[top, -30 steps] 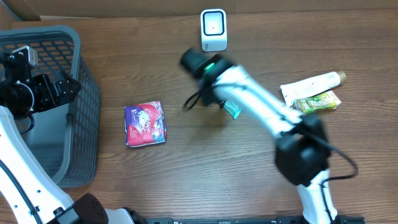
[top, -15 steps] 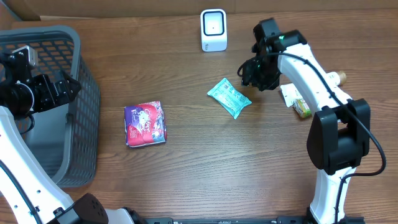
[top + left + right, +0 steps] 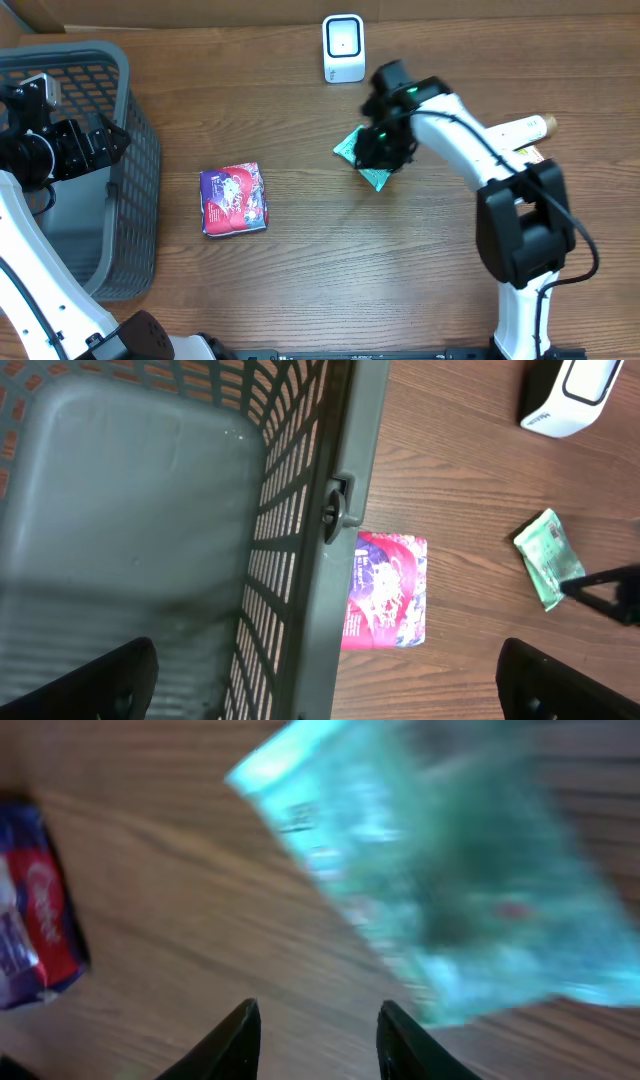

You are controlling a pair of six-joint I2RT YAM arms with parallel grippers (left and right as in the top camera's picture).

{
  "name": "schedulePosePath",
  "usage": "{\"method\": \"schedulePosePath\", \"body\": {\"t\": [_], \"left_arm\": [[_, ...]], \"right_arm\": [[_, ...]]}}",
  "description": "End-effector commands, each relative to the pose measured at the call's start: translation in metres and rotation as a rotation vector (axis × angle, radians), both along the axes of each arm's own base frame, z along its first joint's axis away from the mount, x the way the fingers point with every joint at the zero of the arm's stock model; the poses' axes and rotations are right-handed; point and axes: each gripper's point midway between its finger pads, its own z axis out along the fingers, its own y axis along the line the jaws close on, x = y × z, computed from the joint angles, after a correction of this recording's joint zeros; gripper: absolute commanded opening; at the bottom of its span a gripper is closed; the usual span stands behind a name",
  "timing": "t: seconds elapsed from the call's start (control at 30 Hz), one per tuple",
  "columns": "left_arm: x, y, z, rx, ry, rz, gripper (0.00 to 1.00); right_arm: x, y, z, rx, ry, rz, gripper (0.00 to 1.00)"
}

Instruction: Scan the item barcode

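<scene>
The green packet lies flat on the desk, just ahead of the right tool, long axis slanting across its reach; jaws stand narrow, apparently empty, though the view blurs.

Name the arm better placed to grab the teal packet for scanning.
Right. The right claw hovers directly over the teal packet, jaws apart, close to the scanner. The left claw sits open over the basket, across the table.

Staged shop checkout on a wood-grain worktop. Evidence: a grey plastic shopping basket, a white barcode scanner and a red-purple snack packet.
</scene>
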Motion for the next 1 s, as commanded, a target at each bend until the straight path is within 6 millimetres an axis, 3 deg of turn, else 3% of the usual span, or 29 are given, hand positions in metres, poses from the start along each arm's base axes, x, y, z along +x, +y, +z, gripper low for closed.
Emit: {"method": "schedulePosePath", "body": {"t": [0.0, 0.1, 0.2, 0.43, 0.67, 0.83, 0.97], "left_arm": [[0.001, 0.001, -0.001, 0.002, 0.004, -0.004, 1.0], [0.001, 0.001, -0.001, 0.001, 0.003, -0.004, 1.0], [0.001, 0.001, -0.001, 0.002, 0.004, -0.004, 1.0], [0.001, 0.001, -0.001, 0.002, 0.004, -0.004, 1.0], [0.001, 0.001, -0.001, 0.002, 0.004, -0.004, 1.0], [0.001, 0.001, -0.001, 0.001, 0.003, -0.004, 0.99], [0.001, 0.001, -0.001, 0.002, 0.004, -0.004, 0.99]], "right_arm": [[-0.007, 0.01, -0.005, -0.053, -0.031, 0.018, 0.34], [-0.013, 0.01, -0.016, -0.086, -0.025, 0.013, 0.27], [-0.019, 0.004, -0.027, -0.108, -0.007, 0.013, 0.27], [-0.008, -0.045, -0.045, -0.289, -0.049, -0.047, 0.27], [0.029, -0.071, -0.043, -0.311, -0.151, -0.129, 0.26], [0.02, -0.062, -0.035, -0.193, -0.078, -0.066, 0.23], [0.022, -0.058, -0.007, -0.089, -0.056, -0.038, 0.26]]}}
